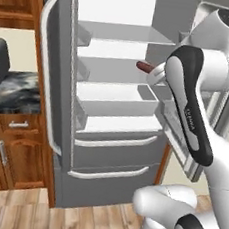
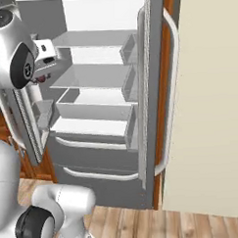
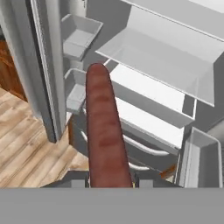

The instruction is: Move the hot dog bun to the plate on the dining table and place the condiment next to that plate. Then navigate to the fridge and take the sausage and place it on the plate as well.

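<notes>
Sausage [image 3: 105, 131] lies nearest the hand camera: a long, smooth, red-brown cylinder with a rounded tip and faint darker bands across it, reaching away from the end effector [image 3: 111, 183]. Its near end sits between the two dark finger tips, which are drawn narrow and clamped on it. In the left base view the sausage [image 1: 143, 66] shows as a short dark-red stub projecting from the hand, held in the air in front of the middle shelf [image 1: 114, 68] inside the fridge [image 1: 111, 156]. Both grey steel doors of the fridge stand open, with a long pale bar handle [image 1: 46, 73] on the left door. White flat shelves, boxy door bins and an open white drawer [image 1: 120, 99] fill the interior. Below are two steel drawers with curved bar pulls. Flooring is light wood planks [image 3: 30, 148]. A marbled counter [image 1: 13, 95] over brown wooden cabinets stands left of the fridge.
</notes>
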Controlling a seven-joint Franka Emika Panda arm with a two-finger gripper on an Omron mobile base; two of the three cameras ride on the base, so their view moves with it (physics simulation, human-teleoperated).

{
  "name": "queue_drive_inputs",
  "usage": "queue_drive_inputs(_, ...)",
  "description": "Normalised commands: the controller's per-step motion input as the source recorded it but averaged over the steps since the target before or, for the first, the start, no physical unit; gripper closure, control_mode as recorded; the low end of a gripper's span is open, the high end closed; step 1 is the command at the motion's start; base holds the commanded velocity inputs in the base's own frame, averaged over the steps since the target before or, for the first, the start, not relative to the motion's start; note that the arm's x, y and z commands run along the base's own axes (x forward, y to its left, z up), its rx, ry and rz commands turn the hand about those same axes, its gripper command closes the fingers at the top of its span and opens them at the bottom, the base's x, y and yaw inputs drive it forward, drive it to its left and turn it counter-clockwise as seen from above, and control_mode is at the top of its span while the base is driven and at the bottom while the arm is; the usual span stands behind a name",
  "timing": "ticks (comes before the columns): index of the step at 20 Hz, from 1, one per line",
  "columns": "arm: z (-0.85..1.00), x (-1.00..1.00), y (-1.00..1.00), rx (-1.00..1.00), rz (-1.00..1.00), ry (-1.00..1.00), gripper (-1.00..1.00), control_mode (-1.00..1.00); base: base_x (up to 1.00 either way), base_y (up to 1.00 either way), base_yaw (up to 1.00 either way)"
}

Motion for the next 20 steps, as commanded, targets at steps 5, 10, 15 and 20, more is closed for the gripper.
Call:
queue_drive_inputs(5, 0.0, 0.0, 0.0, 0.0, 0.0, 0.0, 1.0, 1.0, -0.9, -0.12, 0.55)
queue_drive_inputs(10, 0.0, 0.0, 0.0, 0.0, 0.0, 0.0, 1.0, 1.0, -0.52, 0.01, 0.83)
queue_drive_inputs(15, 0.0, 0.0, 0.0, 0.0, 0.0, 0.0, 1.0, 1.0, 0.15, 0.26, 0.8)
queue_drive_inputs(20, 0.0, 0.0, 0.0, 0.0, 0.0, 0.0, 1.0, 1.0, 0.57, 0.3, 0.68)
